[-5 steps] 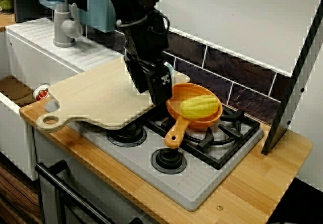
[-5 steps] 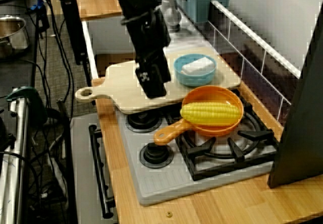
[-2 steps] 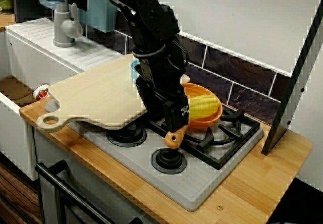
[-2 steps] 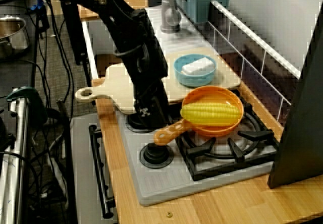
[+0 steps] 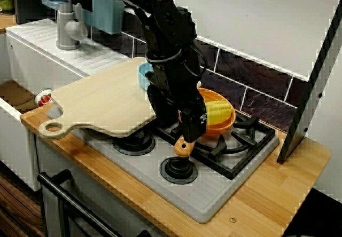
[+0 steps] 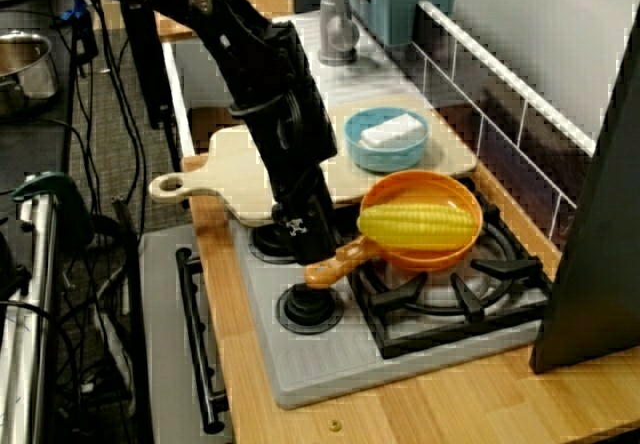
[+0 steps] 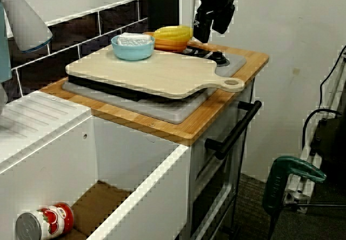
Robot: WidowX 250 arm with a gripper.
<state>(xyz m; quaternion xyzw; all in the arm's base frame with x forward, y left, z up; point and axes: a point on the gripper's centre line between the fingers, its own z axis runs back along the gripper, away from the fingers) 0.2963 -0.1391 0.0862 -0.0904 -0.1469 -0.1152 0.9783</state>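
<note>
My black gripper (image 5: 191, 135) hangs low over the handle (image 5: 183, 147) of an orange pan (image 5: 227, 124) on the stove's back burner. A yellow corn cob (image 5: 218, 112) lies in the pan. In the view from the stove end, the gripper (image 6: 305, 239) sits right at the handle (image 6: 338, 261), touching or nearly touching it. The fingers are open and do not grip the handle. The view from the sink side shows the gripper (image 7: 205, 32) to the right of the corn (image 7: 173, 33).
A wooden cutting board (image 5: 101, 101) covers the stove's left burners and carries a blue bowl (image 6: 387, 136) with a white block. A burner knob (image 5: 179, 168) sits in front of the handle. A black panel (image 5: 312, 82) leans at the right. A can (image 7: 46, 222) lies in the sink.
The arm swung from over the cutting board's right edge to the right and down, ending at the pan's handle. Pan, corn, bowl and board stayed put.
</note>
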